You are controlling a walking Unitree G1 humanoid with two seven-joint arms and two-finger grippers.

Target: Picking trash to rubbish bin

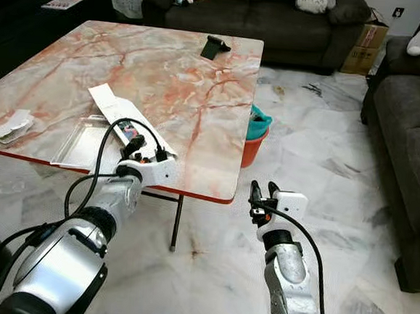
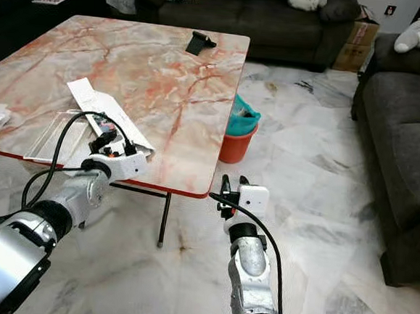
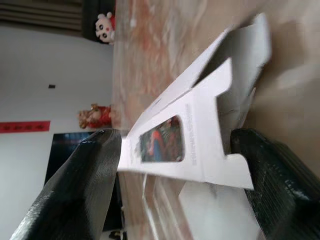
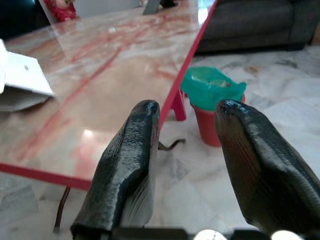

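Left gripper at tabletop edge, jaws spread either side of flattened white carton.
Right gripper idle over floor, jaws spread; red bin beside tabletop.

**No readable text in view**

Nothing can be read in any of the views. The flattened white carton on the marble table carries a small colour picture beside a line of tiny print along its edge, too blurred to make out. A red strip on the far wall bears dark marks that stay illegible. The magazine on the dark cabinet and the cardboard box beside the sofa show printing too small to tell.
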